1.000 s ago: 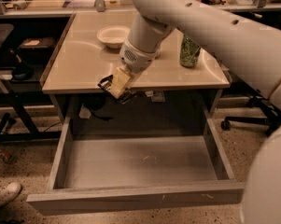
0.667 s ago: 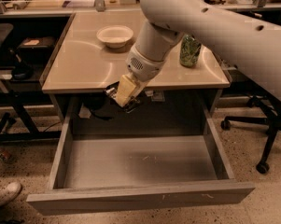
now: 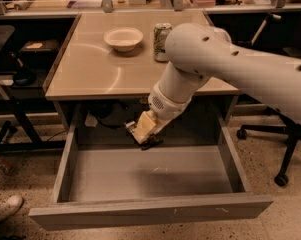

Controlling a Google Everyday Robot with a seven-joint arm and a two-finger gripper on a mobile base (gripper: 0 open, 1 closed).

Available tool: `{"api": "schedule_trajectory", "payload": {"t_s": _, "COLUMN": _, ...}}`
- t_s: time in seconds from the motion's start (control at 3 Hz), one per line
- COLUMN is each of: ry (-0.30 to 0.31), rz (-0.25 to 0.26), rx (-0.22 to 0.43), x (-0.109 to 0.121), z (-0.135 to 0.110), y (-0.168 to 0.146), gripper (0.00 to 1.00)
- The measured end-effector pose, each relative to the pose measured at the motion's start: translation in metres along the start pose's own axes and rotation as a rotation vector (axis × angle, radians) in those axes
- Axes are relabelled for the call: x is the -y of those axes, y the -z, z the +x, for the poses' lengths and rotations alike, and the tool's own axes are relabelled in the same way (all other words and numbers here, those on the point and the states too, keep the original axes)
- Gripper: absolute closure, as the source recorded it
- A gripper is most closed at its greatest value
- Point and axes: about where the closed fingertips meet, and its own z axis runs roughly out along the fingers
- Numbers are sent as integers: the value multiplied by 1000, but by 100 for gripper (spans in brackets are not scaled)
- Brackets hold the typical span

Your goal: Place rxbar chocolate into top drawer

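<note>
The top drawer is pulled wide open below the tan table; its pale grey floor is bare. My gripper hangs from the white arm just over the back of the drawer, below the table's front edge. It is shut on a small dark bar, the rxbar chocolate, which pokes out at the fingertips a little above the drawer floor. Most of the bar is hidden by the gripper.
On the table top stand a white bowl and a green can. An office chair base is at the right. A black stand and a shoe are at the left.
The arm has swung down, and the gripper with the dark bar has dropped from the table's front edge level to the back of the open drawer.
</note>
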Motion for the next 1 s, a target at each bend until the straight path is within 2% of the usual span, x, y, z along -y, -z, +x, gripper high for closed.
{"api": "schedule_trajectory", "payload": {"t_s": 0.33, "ry": -2, "rz": -1, "rx": -6, "x": 0, "z": 3, "y": -5, "gripper": 100}}
{"api": "schedule_trajectory", "payload": {"t_s": 0.67, "ry": -18, "rz": -42, "rx": -31, "x": 1, "z": 9, "y": -31, "gripper": 100}}
{"api": "schedule_trajectory", "payload": {"t_s": 1.0, "ry": -56, "rz": -47, "rx": -37, "x": 11, "z": 13, "y": -64, "gripper": 100}}
